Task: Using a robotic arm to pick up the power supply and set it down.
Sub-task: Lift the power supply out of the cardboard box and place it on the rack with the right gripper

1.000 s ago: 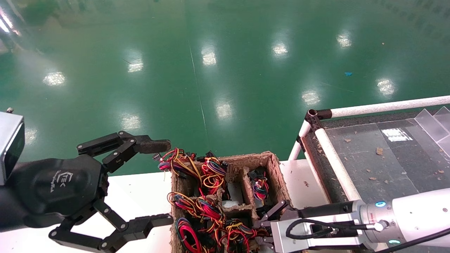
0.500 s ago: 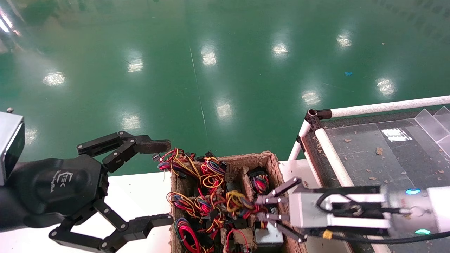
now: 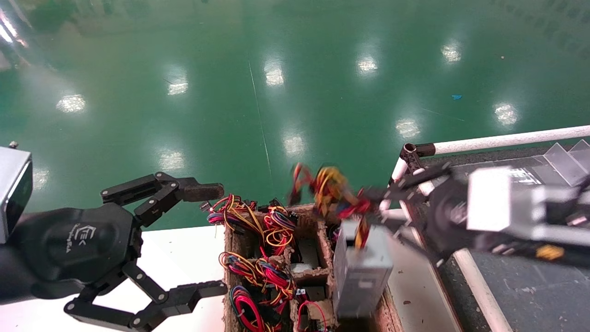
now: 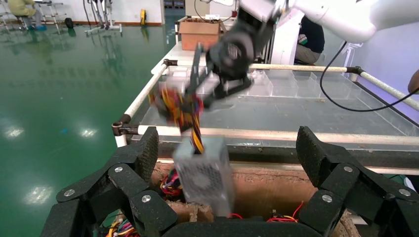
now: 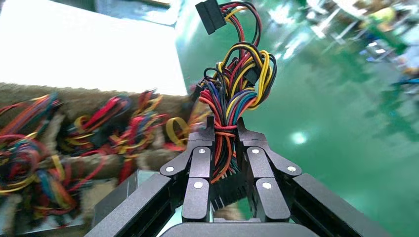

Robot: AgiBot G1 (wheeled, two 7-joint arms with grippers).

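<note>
Fingers of the black right gripper pinch only the red-yellow wire bundle, so the heavy grey metal power supply dangles, likely to swing.

Motion blur smears the right gripper and the power supply. The pulp tray is cut off by the frame edge.

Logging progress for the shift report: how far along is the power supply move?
Pickup looks done: the right gripper is shut on the wire bundle, and the power supply hangs from it above the pulp tray. Setting it down remains. The left gripper is open beside the tray.
</note>
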